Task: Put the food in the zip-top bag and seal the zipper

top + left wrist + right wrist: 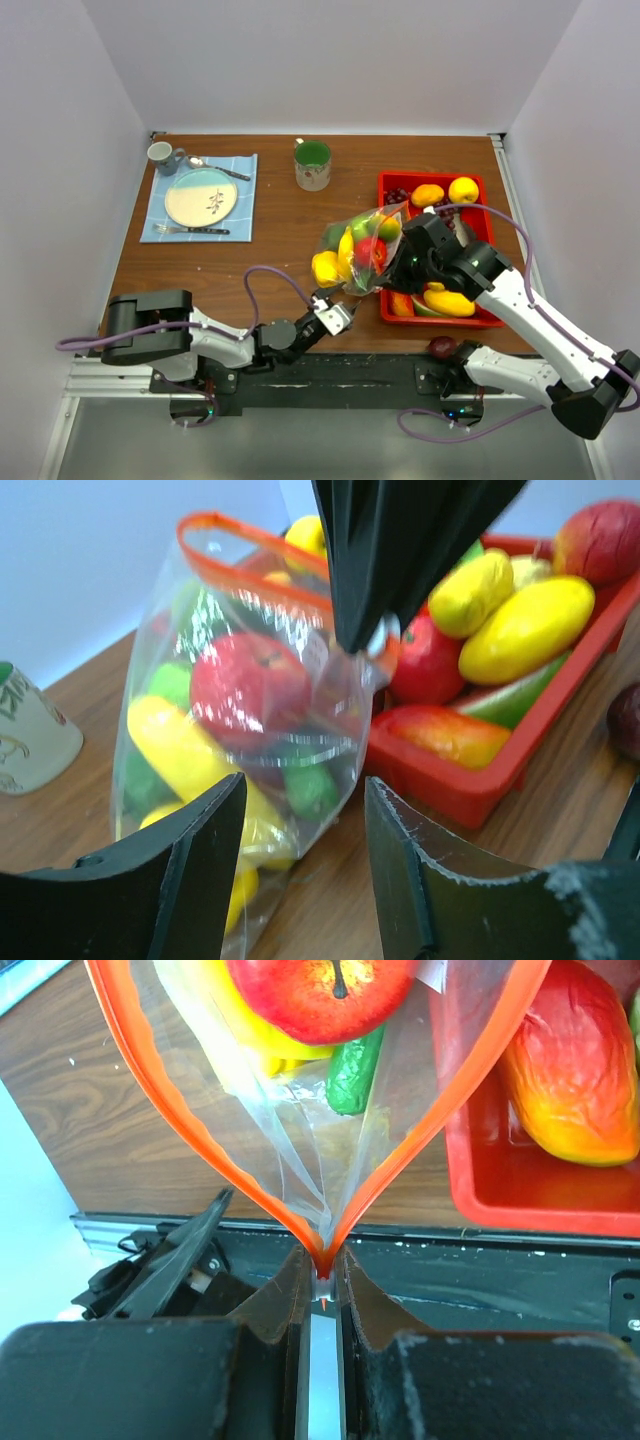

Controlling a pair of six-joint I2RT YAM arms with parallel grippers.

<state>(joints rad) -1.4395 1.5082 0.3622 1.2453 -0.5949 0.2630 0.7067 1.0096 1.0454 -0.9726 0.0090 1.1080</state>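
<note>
Centre of the top view: the right hand [322, 1282] pinches one end of the zipper [322, 1248], propping the zip-top bag [358, 250] upright, mouth gaping for more food [450, 302]; left hand [302, 790] hovers below, spread wide.

Zip-top bag [355, 250] stands left of tray [420, 176], seemingly touching.

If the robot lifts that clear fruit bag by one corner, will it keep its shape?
Probably not: the zip-top bag is thin, crinkled film, and its zipper bows open where the right gripper pinches it. It is likely bottom-heavy, with the food piled low. It may slump over if released.
</note>
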